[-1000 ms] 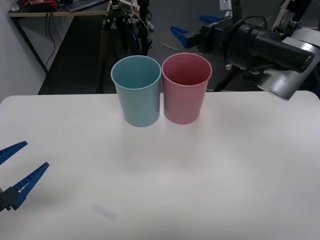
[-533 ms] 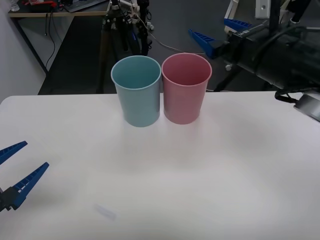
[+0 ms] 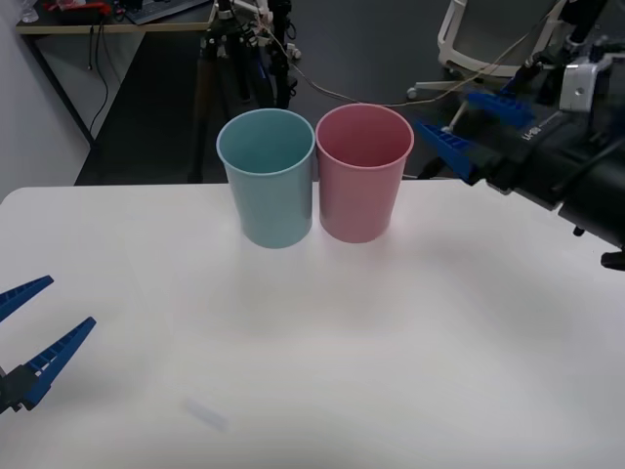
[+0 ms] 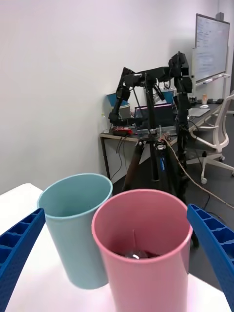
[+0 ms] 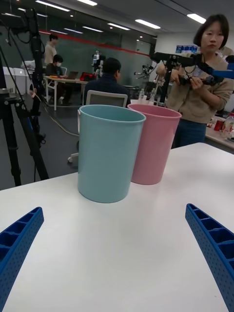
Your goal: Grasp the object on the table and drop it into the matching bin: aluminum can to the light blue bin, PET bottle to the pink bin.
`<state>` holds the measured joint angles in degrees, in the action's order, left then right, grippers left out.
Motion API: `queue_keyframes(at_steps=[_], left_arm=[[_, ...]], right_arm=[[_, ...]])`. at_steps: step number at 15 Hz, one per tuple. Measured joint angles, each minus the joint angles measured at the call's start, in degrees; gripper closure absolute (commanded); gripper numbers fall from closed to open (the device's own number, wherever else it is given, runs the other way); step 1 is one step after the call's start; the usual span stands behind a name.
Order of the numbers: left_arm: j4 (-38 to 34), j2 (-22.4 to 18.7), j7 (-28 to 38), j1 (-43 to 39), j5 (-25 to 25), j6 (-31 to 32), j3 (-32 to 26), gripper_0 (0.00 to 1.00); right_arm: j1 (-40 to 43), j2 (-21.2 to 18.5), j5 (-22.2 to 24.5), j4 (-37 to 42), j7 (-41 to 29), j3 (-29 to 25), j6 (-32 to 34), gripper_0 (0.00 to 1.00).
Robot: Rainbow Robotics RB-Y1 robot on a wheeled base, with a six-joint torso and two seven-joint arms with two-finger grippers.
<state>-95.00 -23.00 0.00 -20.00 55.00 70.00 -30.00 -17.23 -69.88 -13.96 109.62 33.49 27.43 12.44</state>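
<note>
Lower left of the front view, the left gripper waits over the table, fingers spread and empty. Upper right, the right gripper, wide open and empty, faces the pink bin, where the PET bottle lies; light blue bin alongside.

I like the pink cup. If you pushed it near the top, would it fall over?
Probably, yes. The pink bin is tall and narrows toward its base, so a high push could tip it. The light blue bin touching it might prop it on that side. It looks like light plastic.
</note>
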Motion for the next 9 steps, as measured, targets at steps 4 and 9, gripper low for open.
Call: queue_keyframes(at_steps=[4,9], left_arm=[[0.0,0.0,0.0,0.0,0.0,0.0,0.0,0.00],[0.0,0.0,0.0,0.0,0.0,0.0,0.0,0.00]], right_arm=[[11.8,1.7,9.5,0.1,-6.2,-6.7,5.7,0.00],[24.3,9.6,28.6,0.1,-20.3,-16.6,10.9,0.00]])
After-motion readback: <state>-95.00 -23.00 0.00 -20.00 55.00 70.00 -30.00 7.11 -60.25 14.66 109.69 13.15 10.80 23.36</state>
